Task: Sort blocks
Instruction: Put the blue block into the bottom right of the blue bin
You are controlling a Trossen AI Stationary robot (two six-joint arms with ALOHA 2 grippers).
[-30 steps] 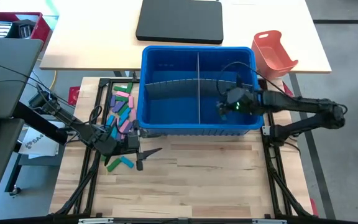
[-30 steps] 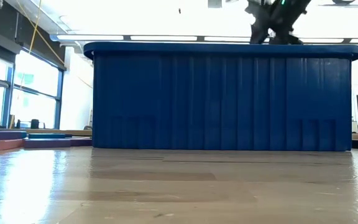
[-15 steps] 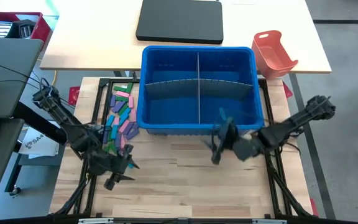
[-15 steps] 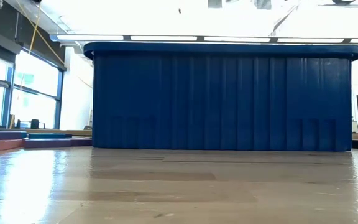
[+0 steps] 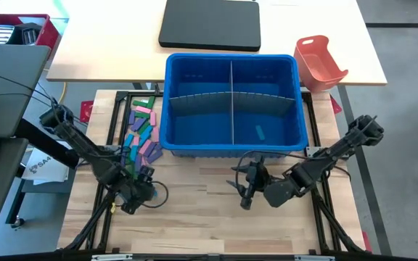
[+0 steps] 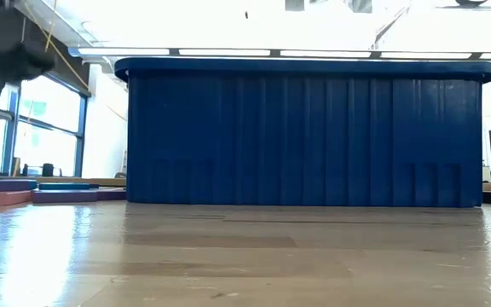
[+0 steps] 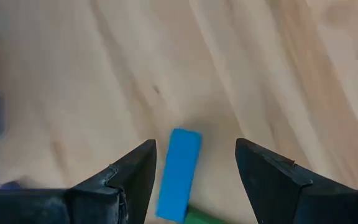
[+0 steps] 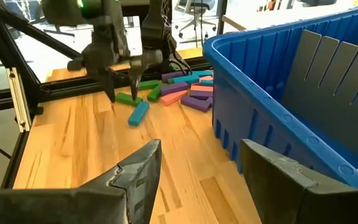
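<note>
Blue flat block point(image 7: 179, 173): lies on the wooden table point(image 5: 216, 217), between the spread, empty fingers of the left gripper point(image 7: 194, 163).
Right gripper point(image 5: 244, 187): parted, empty, near the bin's front.
Blocks pile point(image 5: 141, 129): left of the blue plastic bin point(image 5: 231, 65).
Teal block point(image 5: 260, 132): in the bin's right near compartment.
Risk: an off-centre close could flick the block away.

blocks point(image 5: 141, 129) left of bin point(image 5: 231, 67), one block point(image 5: 260, 132) inside (right compartment)

A pale desk point(image 5: 209, 61) is positioned beyond the wooden table point(image 5: 209, 217). Large windows point(image 6: 49, 128) and bright ceiling lighting point(image 6: 228, 26) are seen.
</note>
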